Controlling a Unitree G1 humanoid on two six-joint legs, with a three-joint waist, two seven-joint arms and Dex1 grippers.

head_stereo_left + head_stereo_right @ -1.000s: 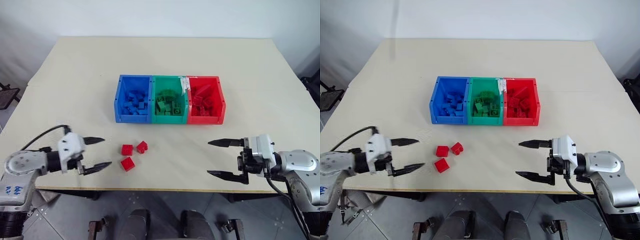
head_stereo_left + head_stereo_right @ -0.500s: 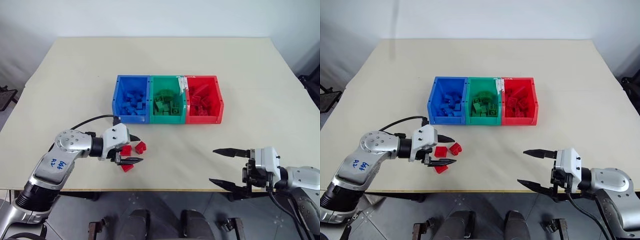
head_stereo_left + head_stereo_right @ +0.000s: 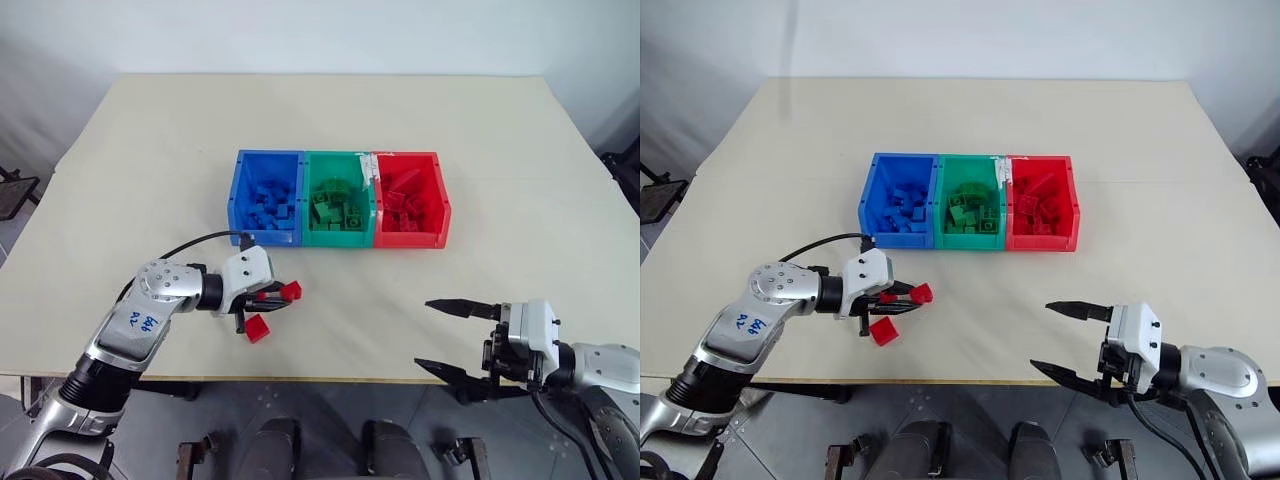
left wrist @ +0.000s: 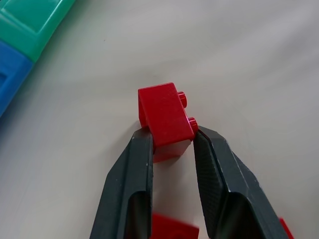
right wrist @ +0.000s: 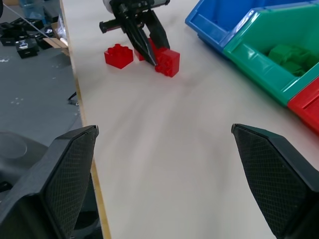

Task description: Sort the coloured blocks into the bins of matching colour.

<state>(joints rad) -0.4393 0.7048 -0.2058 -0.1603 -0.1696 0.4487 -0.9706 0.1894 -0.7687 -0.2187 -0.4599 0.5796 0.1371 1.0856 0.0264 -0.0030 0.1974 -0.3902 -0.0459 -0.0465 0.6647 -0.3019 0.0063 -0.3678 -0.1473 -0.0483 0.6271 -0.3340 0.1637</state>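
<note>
The left gripper (image 4: pixel 172 142), wide open over the table a second ago, is now clamped on a red block (image 4: pixel 165 115) near the bins (image 3: pixel 338 199), its grip clearest in the left wrist view, while the right gripper (image 3: pixel 450 338) hangs spread apart over the table (image 3: pixel 520 200) edge.

You see red blocks (image 3: pixel 257 328) on a pale beige worktop (image 3: pixel 330 130). Your bins run blue (image 3: pixel 266 197), green (image 3: pixel 339 199) and red (image 3: pixel 411 200), each holding bricks of its own colour. Both pincers have black fingers (image 4: pixel 130 184), cross-hatched inside.
</note>
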